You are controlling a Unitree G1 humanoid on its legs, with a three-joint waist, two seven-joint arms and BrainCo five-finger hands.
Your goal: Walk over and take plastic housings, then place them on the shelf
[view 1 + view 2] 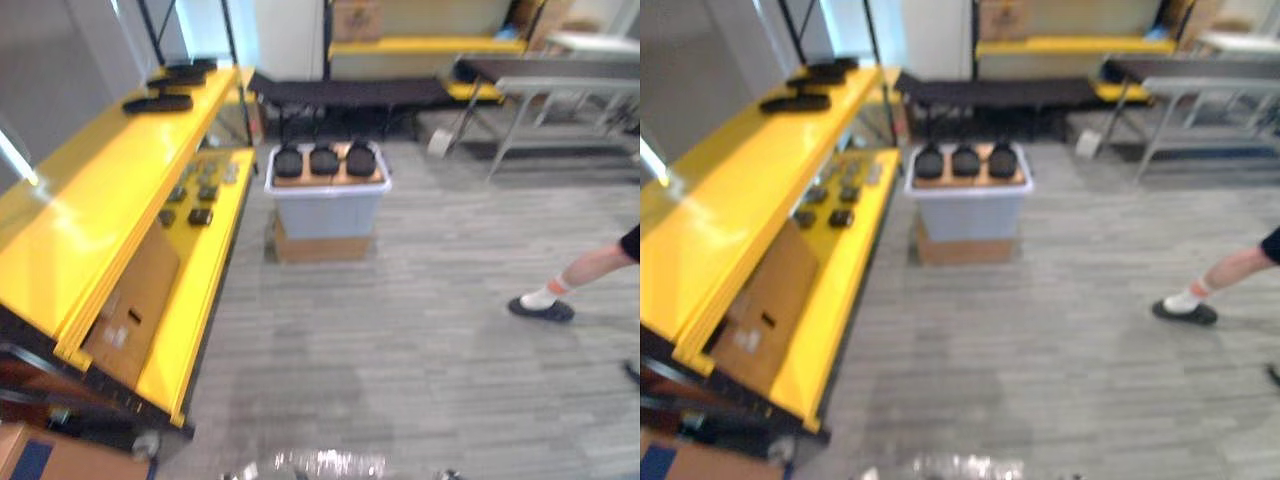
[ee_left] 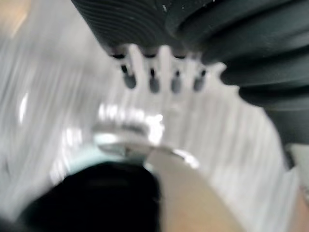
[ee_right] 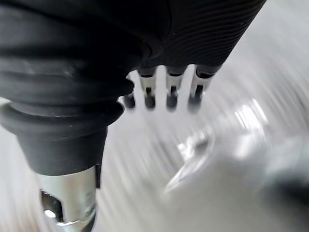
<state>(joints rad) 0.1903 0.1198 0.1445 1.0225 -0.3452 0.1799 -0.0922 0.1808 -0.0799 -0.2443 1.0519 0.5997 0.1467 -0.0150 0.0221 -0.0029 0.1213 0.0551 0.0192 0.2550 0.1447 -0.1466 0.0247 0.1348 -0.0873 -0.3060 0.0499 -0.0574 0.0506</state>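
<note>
- A long shelf point(image 1: 120, 190) runs along the left side.
- Flat housings point(image 1: 158, 103) lie at the far end of its top board.
- Small parts point(image 1: 200, 200) lie on the lower board, with a cardboard sheet point(image 1: 130, 305) nearer under the top board.
- Just right of the shelf's far end, a bin point(image 1: 328, 210) sits on a box point(image 1: 320, 248).
- Three housings in a row point(image 1: 324, 160) sit on top of the bin.
- A low table point(image 1: 350, 93) stands behind the bin.
- A person's leg point(image 1: 585, 270) is on the floor at the right.

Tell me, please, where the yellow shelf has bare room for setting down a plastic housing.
The top board is bare from the nearest black housing toward the camera. Its far end is crowded with more housings. On the lower board, small dark parts and a cardboard box leave only the front strip.
</note>
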